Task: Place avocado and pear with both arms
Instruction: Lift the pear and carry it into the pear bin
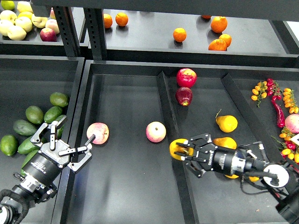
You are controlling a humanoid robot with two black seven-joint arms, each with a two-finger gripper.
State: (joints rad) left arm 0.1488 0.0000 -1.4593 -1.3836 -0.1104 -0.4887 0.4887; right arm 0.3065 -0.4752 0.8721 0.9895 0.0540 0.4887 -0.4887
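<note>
My right gripper is shut on a yellow-orange pear and holds it over the ridge between the middle and right compartments. Other pears lie in the right compartment, some hidden behind my right arm. Several dark green avocados lie in the left bin. My left gripper is open and empty, at the right edge of that bin, just right of the avocados and left of a pink-red apple.
A second pink apple lies in the middle tray. Two red apples sit at the far end of the right compartment. A raised divider splits the trays. Oranges lie on the back shelf; chillies and small tomatoes at far right.
</note>
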